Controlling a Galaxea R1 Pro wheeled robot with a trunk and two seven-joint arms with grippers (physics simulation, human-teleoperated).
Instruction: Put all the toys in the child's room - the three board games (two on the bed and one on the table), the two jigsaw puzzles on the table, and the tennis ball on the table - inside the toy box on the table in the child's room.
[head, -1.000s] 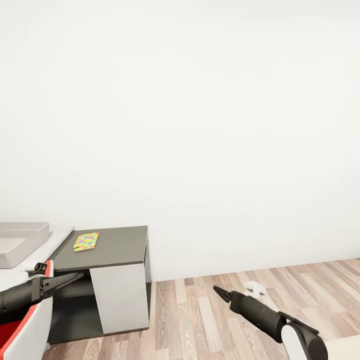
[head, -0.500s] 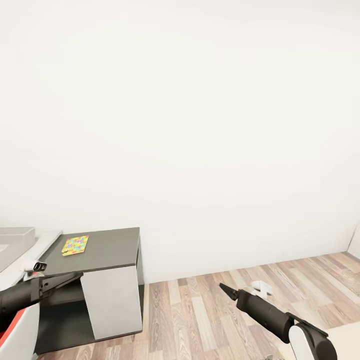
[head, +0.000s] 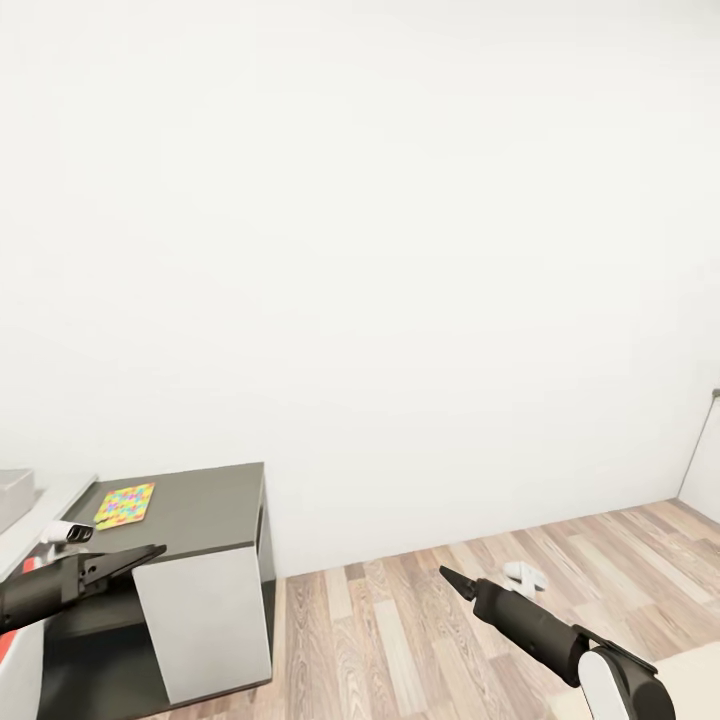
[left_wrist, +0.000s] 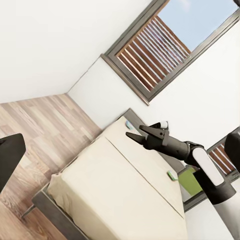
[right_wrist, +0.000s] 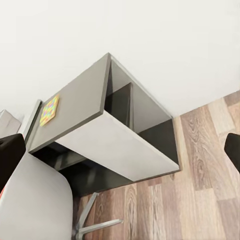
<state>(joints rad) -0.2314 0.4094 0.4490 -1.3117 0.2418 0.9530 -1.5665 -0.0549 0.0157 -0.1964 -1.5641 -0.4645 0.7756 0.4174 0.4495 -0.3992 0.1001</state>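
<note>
One jigsaw puzzle (head: 125, 503) lies flat on the dark grey cabinet (head: 205, 492) at the end of the table (head: 58, 497); the right wrist view shows this jigsaw puzzle (right_wrist: 49, 110) too. A corner of the toy box (head: 12, 490) peeks in at the left edge. My left gripper (head: 155, 551) hovers open, low beside the cabinet front. My right gripper (head: 447, 577) is open over the floor, well right of the cabinet. In the left wrist view the right gripper (left_wrist: 134, 131) hangs before the bed (left_wrist: 115, 190), where a small blue box (left_wrist: 129, 124) and a green one (left_wrist: 172, 175) lie.
The cabinet's white door (head: 205, 620) faces me, with wooden floor (head: 400, 640) to its right. A small white camera sits on the right arm. A white chair (right_wrist: 35, 200) stands by the table. The plain wall is ahead.
The whole picture has shifted left, so the camera has turned right: the cabinet and puzzle sit further left and the toy box has almost left the view. Both arms keep their pose.
</note>
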